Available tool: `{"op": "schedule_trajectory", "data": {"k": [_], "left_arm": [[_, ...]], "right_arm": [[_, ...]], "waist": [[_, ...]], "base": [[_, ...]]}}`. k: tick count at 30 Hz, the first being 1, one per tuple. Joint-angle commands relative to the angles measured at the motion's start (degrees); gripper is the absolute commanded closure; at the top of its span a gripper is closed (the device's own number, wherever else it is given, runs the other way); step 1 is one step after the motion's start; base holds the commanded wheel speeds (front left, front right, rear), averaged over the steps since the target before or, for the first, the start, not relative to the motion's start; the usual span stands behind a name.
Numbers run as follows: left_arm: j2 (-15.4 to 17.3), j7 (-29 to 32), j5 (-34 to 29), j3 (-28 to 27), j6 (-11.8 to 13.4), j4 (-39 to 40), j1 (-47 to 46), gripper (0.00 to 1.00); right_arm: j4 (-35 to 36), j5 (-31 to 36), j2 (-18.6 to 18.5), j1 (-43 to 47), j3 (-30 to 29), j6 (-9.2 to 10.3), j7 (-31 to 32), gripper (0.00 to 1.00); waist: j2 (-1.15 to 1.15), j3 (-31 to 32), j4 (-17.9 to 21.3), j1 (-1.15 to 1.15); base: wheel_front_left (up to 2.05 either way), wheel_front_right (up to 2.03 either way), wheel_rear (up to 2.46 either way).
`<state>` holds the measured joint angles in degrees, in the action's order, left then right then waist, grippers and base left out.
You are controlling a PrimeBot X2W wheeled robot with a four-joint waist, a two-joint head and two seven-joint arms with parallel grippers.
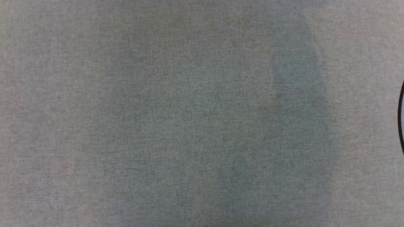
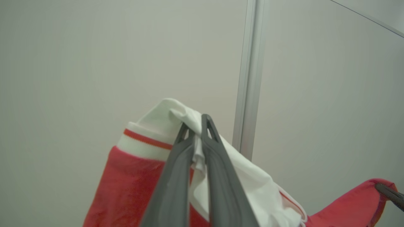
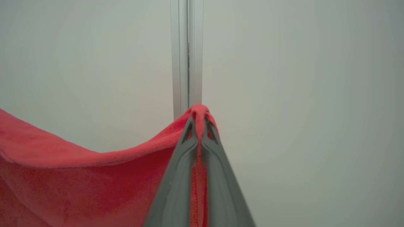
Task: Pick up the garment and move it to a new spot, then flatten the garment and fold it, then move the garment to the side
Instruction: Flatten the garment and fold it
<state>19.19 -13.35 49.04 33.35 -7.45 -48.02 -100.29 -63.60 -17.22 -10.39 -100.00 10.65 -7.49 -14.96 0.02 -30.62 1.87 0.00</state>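
- Gripping a bunched white fold of the garment [image 2: 126, 186], the left end effector [image 2: 195, 124] has its two fingers clamped together on the cloth, just beside a white band with a red stripe.
- Below that band the garment is red. It hangs in the air in front of a pale wall [image 2: 79, 63], and its lower part is cut off by the bottom edge of the left wrist view.
- The right end effector [image 3: 199, 121] is pinched shut on a peak of red cloth, and only a thin strip of fabric shows between its fingers.
- From that peak the red cloth sags down and away to the left of the right wrist view and runs out of frame. How far it hangs cannot be told.
- At the lower right corner of the left wrist view a dark finger [image 2: 389, 193] meets another red peak. Most of that finger is out of frame.
- An upright metal post [image 3: 187, 53] stands against the wall behind the cloth, and its base is hidden by the garment.
- The head view looks down on the grey woven tabletop [image 1: 157, 110], with a soft shadow across its middle.
- A dark curved rim [image 1: 401, 116] pokes in at the right edge of the head view, with too little showing to tell what it is.
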Motion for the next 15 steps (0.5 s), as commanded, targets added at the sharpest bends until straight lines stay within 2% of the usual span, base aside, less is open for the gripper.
{"op": "schedule_trajectory", "data": {"k": [1, 10, 15], "left_arm": [[0.2, -0.6, 0.8, 0.6, -0.1, -0.5, 1.8, 1.0], [2.2, -1.9, 5.9, 4.0, -0.1, 2.0, 15.8, 1.0], [3.9, -1.9, 5.2, 0.7, -0.1, 8.7, 28.1, 1.0]], "right_arm": [[0.1, -0.4, 0.1, 1.7, 0.3, -0.01, -0.3, 1.0], [6.1, -2.3, 1.4, 15.8, 1.9, -0.01, -0.3, 1.0], [11.7, -4.7, 1.2, 28.2, 2.6, -0.01, -0.3, 1.0]], "waist": [[-0.02, -0.1, 0.0, 0.0], [-0.02, 0.7, 0.5, 0.0], [-0.02, 2.7, 0.4, 0.0]], "base": [[0.0, 0.0, 0.0], [0.0, 0.0, 0.0], [0.0, 0.0, 0.0]]}}
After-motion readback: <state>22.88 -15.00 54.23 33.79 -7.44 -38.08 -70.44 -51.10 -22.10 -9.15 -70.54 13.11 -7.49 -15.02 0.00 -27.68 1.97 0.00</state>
